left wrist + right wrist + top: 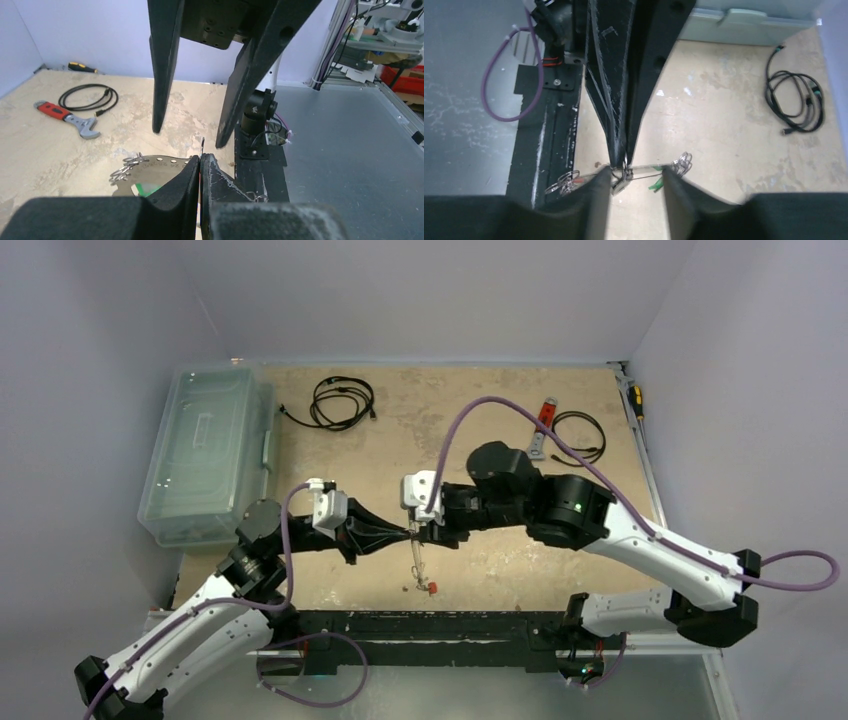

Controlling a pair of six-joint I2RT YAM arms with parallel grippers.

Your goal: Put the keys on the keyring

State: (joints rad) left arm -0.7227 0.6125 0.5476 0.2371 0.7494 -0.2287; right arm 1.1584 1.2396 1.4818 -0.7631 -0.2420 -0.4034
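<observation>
The beige table (480,410) lies under me, with a clear plastic box (205,455) at its 9 o'clock edge and a red-handled wrench (541,425) toward 1 o'clock. My two arms meet over the middle. My left gripper (200,162) is pressed together on the rim of the keyring (150,170) — the hoop hangs from there toward 6 o'clock. My right gripper (635,171) stands spread, one finger on each side of my left gripper's tips; if they touch the ring, I cannot tell. A red key (432,588) and a green key (655,185) sit close by the ring.
</observation>
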